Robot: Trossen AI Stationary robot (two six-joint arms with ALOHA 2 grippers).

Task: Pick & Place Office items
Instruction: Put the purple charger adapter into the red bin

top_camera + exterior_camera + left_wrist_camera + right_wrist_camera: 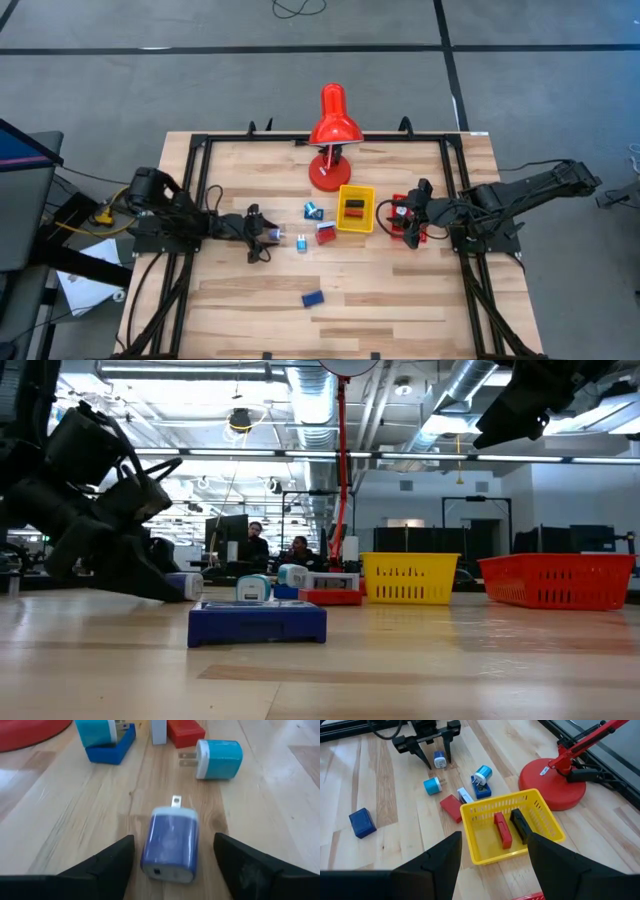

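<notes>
A purple-blue plug adapter (170,842) is seen lying on the wooden surface (400,290) left of centre in the high view, flanked untouched by the spread fingers of the left gripper (172,857). The right gripper (492,852) is held open above the yellow tray (540,832).

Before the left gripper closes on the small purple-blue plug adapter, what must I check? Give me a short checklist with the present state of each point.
1. Left gripper open, one finger on each side of the purple-blue adapter: ok.
2. Adapter lies flat on the table, prongs pointing away from the gripper: ok.
3. Fingers touching the adapter: not ok, gaps show on both sides.
4. Light blue adapter lies apart from the grasp: ok.
5. Yellow tray has room; a red block and a black block lie inside: ok.
6. Right gripper open, above the tray, holding nothing: ok.
</notes>
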